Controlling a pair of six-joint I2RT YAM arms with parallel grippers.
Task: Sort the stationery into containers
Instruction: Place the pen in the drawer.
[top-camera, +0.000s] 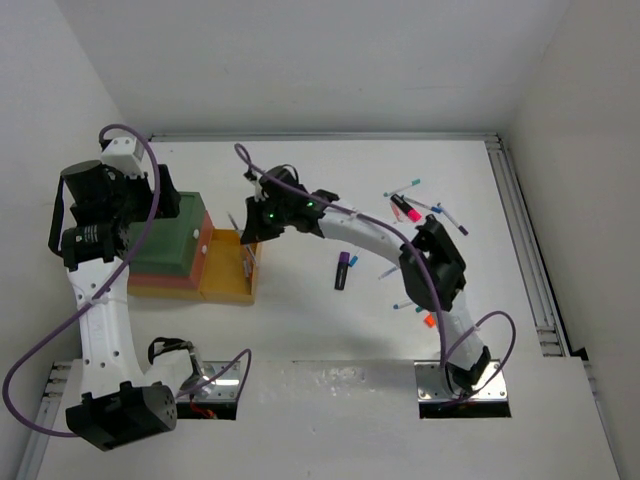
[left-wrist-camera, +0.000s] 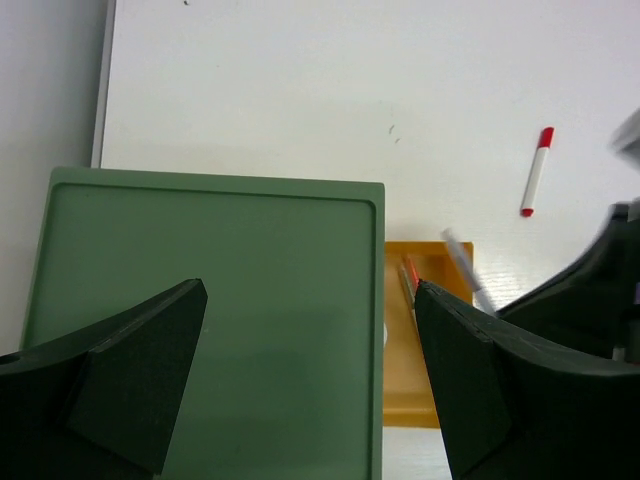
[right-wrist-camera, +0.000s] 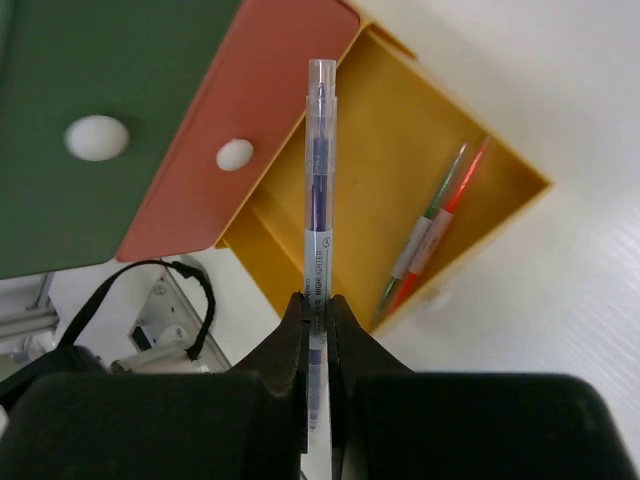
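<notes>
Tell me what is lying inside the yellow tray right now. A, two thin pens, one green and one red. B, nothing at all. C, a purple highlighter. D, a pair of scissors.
A: the right wrist view shows a green pen and a red pen lying side by side on the floor of the yellow tray; the clear pen is clamped in the right gripper, not in the tray.
</notes>
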